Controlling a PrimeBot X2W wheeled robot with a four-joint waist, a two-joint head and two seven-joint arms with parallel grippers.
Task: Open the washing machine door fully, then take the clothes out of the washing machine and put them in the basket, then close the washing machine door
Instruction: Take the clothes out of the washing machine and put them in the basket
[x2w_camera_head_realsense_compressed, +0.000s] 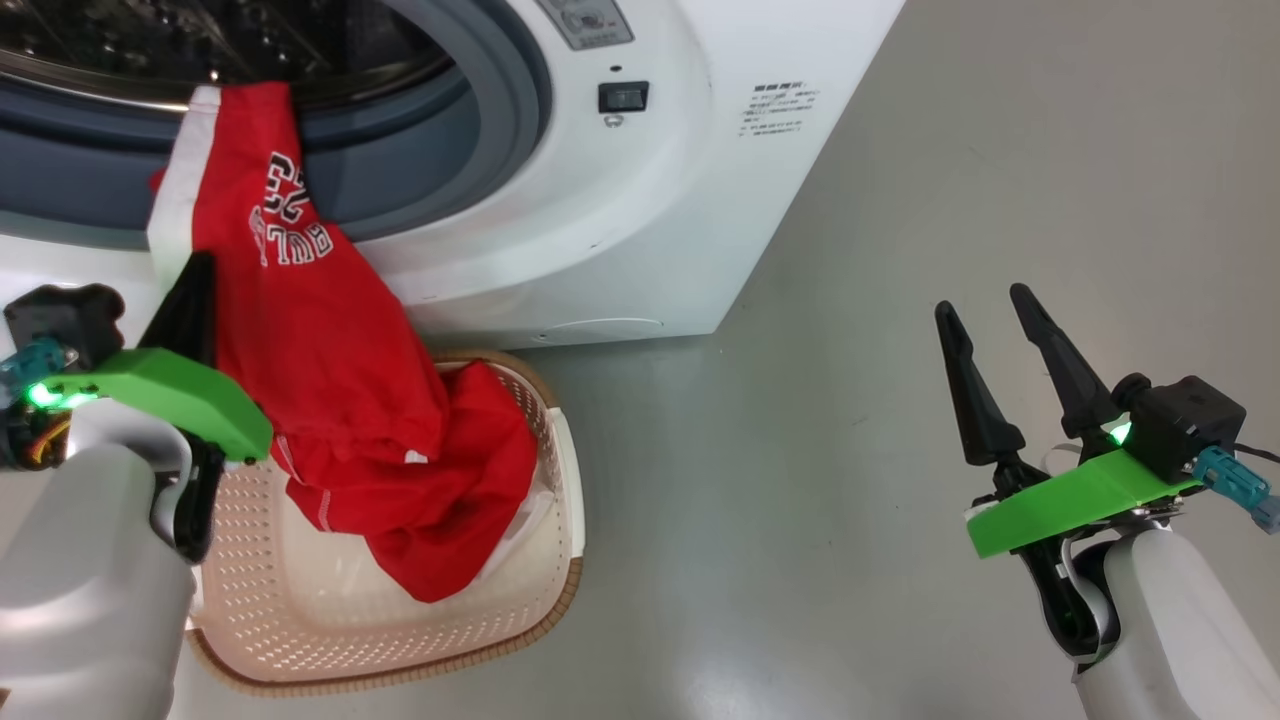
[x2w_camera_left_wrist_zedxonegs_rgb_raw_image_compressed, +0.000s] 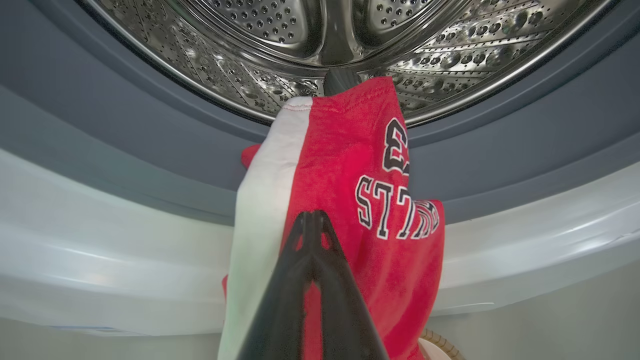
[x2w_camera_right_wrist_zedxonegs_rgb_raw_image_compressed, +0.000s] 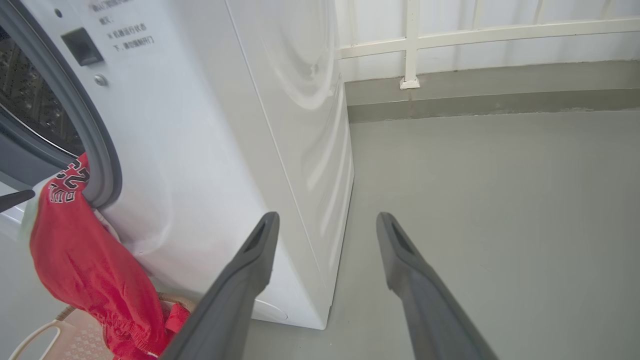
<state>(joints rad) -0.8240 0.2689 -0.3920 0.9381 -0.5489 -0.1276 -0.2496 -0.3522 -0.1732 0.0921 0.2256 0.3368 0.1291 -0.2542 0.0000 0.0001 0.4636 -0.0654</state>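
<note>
Left arm: the pale forearm is sitting at the lower left of the head view. The green-bracketed wrist is angling the left gripper (x2w_camera_left_wrist_zedxonegs_rgb_raw_image_compressed: 311, 218) up and forward at the machine's opening. Its two long dark fingers are pressing together, tips lying on the bright red jersey (x2w_camera_head_realsense_compressed: 320, 340) with white stripe trim and white-outlined black lettering, right at the seam between stripe and red. Can't tell whether any fabric is actually pinched between them.

Right arm: it's holding low on the right, well apart from machine and cloth. The right gripper (x2w_camera_head_realsense_compressed: 982, 300) is pointing up and forward over the smooth grey floor (x2w_camera_head_realsense_compressed: 900, 560), fingers standing wide apart with nothing between them.

The small cream perforated plastic basket (x2w_camera_head_realsense_compressed: 300, 610) with a brown woven-look rim is sitting on the floor just in front of the big white boxy front-loading washing machine (x2w_camera_head_realsense_compressed: 700, 200). The jersey's lower end is bunching inside it.

The rest of the jersey is hanging up the machine's front and draping over the grey rubber gasket (x2w_camera_head_realsense_compressed: 420, 170). Its top edge is lying at the lip of the perforated steel drum (x2w_camera_left_wrist_zedxonegs_rgb_raw_image_compressed: 320, 30).

A white railing (x2w_camera_right_wrist_zedxonegs_rgb_raw_image_compressed: 410, 45) is running along the far wall.
</note>
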